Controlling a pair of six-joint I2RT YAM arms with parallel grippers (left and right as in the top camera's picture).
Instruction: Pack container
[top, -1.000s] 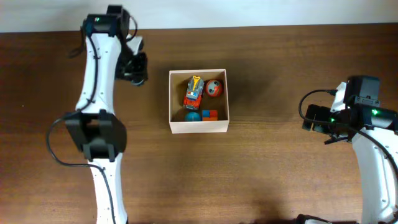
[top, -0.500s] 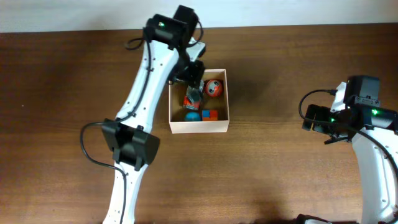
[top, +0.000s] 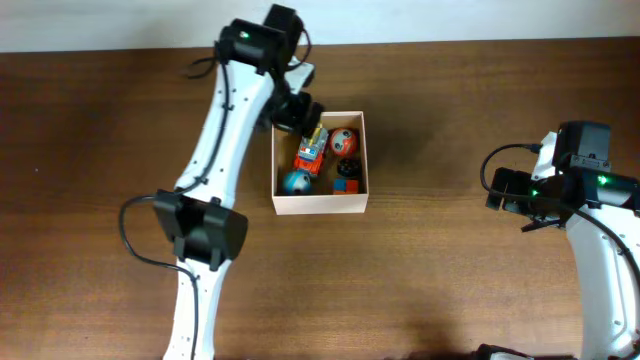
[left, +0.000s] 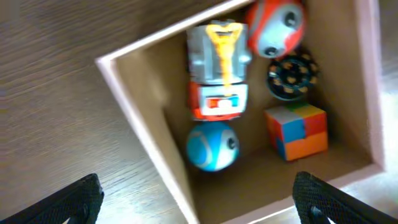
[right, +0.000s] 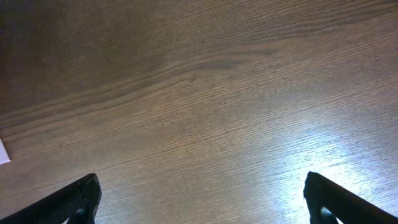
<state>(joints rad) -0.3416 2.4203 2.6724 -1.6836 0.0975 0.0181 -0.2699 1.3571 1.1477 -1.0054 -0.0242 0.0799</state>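
Note:
The container (top: 320, 205) is a square shallow box with cream walls and a brown floor, at mid-table. Inside lie an orange and grey toy truck (top: 311, 148), a red ball (top: 343, 141), a blue ball (top: 295, 182), a black disc (top: 348, 168) and a coloured cube (top: 346, 185). My left gripper (top: 297, 108) hangs open over the box's back left corner, holding nothing. In the left wrist view the container (left: 140, 127) fills the frame between the open left gripper (left: 198, 202) fingers, with the truck (left: 217, 71), blue ball (left: 211, 145) and black disc (left: 292, 74) below. My right gripper (top: 508, 190) is open and empty.
Brown wooden table (top: 450, 280) all round the box. The right wrist view shows only bare wood (right: 205, 112) under the open right gripper (right: 202, 199), with a white corner (right: 3, 152) at its left edge. The left arm reaches across from the front left.
My left arm swung from the table's back left to above the box and its gripper opened. A black disc now lies in the container and the blue ball has shifted left. The right arm stayed still.

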